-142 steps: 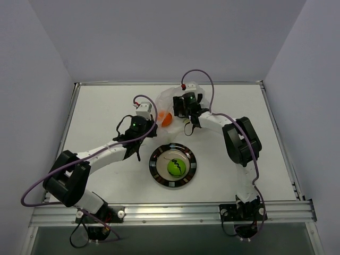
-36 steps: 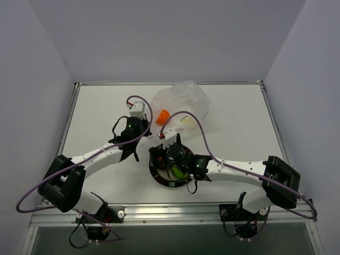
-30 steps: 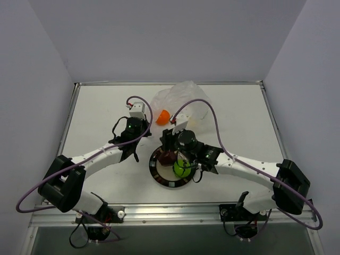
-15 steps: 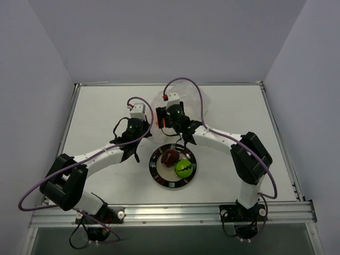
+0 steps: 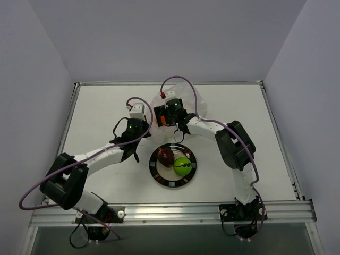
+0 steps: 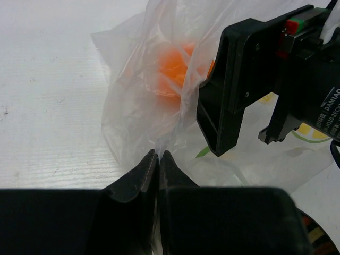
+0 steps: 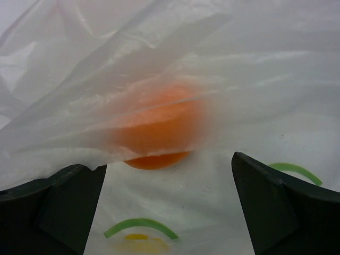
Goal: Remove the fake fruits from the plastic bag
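Item: orange fruit. The last of the three left inside the plastic bag, it lay near the bag's mouth, veiled by a fold of film across its upper half.

Holder: the plastic bag, crumpled on the far middle of the desk, sticker side down.

Already out: green fruit and maroon fruit, touching side by side on the plate, near the bag.

Left pincer: closed on a thin pinch of the bag's film at its near edge, holding the mouth.

Right pincer: jaws wide apart and holding nothing, aimed at the orange fruit, with the loose fold between them and it.

Risks, as judged:
- The jaws could close on film along with the fruit, so the bag would be dragged when the fruit was lifted.
- The left pinch looked slight; a pull from the right arm could tear it loose and let the mouth collapse.
- The glossy round fruit could squirt out of a skewed grip, deeper into the bag.
- A fruit dropped carelessly onto the plate could knock the two there off its rim.
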`<act>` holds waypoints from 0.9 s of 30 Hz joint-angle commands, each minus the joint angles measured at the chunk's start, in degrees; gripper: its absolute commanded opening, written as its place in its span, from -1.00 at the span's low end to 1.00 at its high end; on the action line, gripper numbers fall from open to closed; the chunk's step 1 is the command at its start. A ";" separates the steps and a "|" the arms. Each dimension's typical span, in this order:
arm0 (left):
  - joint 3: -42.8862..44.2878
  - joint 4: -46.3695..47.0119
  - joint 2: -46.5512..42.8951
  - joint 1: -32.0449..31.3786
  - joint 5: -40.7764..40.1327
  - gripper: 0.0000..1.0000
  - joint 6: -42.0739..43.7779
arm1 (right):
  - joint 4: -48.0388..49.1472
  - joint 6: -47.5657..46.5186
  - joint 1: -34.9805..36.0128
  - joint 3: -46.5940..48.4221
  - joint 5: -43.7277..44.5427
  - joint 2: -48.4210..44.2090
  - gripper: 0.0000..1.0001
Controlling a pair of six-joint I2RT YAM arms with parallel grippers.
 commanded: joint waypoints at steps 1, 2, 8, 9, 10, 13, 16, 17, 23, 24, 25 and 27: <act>0.74 1.76 -1.07 0.57 -1.21 -0.95 -0.37 | 1.24 -1.01 0.26 2.32 -7.27 1.16 1.00; 0.74 1.85 -1.07 0.57 -1.12 -0.95 -0.46 | 1.60 -1.01 0.17 2.50 -7.82 1.51 1.00; 0.74 1.85 -1.07 0.57 -1.03 -0.95 -0.37 | 2.22 -0.83 -0.71 6.88 -8.72 5.20 1.00; 0.74 1.85 -1.07 0.74 -0.95 -0.95 -0.37 | 3.17 -0.74 -0.89 7.15 -8.01 6.08 1.00; 0.74 1.85 -1.07 0.66 -0.86 -0.95 -0.37 | 3.88 -0.39 -0.97 7.42 -6.96 6.61 1.00; 0.74 1.93 -0.89 0.74 -0.77 -0.95 -0.37 | 6.25 1.63 -1.41 8.56 -5.28 9.24 1.00; 0.74 1.85 -0.98 0.74 -0.86 -0.95 -0.37 | 9.15 3.38 -1.59 8.48 -5.28 10.66 0.80; 0.74 1.76 -1.15 0.83 -0.95 -0.95 -0.29 | 10.38 3.91 -1.50 7.78 -5.28 10.40 0.72; 0.65 1.93 -0.98 1.01 -0.77 -0.95 -0.37 | 16.98 5.85 -1.33 0.40 -5.99 3.11 -0.11; 0.65 1.93 -0.89 1.09 -0.77 -0.95 -0.46 | 17.24 5.94 -1.15 -0.48 -5.55 0.31 -0.18; 0.74 1.93 -0.89 1.01 -0.68 -0.95 -0.46 | 17.42 5.94 -1.06 -2.84 -5.54 -1.19 -0.21; 0.65 1.93 -1.07 1.01 -0.60 -0.95 -0.63 | 16.99 6.29 -0.63 -5.23 -6.33 -5.49 -0.23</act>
